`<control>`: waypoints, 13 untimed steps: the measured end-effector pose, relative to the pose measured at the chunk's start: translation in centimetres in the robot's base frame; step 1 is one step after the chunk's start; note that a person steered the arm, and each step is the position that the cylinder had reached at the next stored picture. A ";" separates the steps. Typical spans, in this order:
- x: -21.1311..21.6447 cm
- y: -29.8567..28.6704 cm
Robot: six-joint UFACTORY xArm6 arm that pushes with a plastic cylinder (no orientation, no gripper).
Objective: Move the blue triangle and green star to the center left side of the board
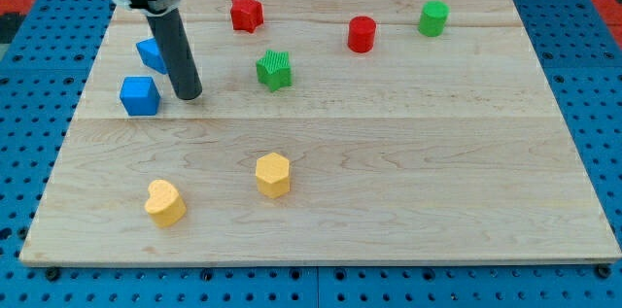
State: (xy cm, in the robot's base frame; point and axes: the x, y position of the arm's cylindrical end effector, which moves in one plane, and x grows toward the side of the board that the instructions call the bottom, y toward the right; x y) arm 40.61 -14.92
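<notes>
1. Toward the upper left of the frame, the blue triangle [151,53] lies flat on the wooden board [389,182], partly hidden behind the dark rod [175,51]; with so much of it covered, which way it points and its long axis cannot be told.
2. Right of it, near the upper middle of the frame, the green star [274,69] sits flat, well apart from the triangle; its points spread all round, so it shows no long axis.
3. The arm carries no pincer, only the straight rod, so nothing opens, closes or is held. The tip [189,95] rests on the board just right of the blue cube [139,95] and just below the blue triangle; whether it touches either cannot be told.
4. The blue cube sits at the left of the frame, just below and left of the triangle.
5. A red star [246,13] lies near the top edge, above and left of the green star.
6. A red cylinder [362,34] and a green cylinder [433,18] stand toward the upper right, near each other but apart.
7. A yellow heart [164,201] and a yellow hexagon [273,174] lie in the lower left part of the frame, apart from each other.
</notes>
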 end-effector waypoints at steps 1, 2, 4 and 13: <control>-2.0 -1.0; -7.0 -0.9; -4.7 -7.2; -4.1 1.5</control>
State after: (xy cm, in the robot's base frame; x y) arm 36.47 -13.42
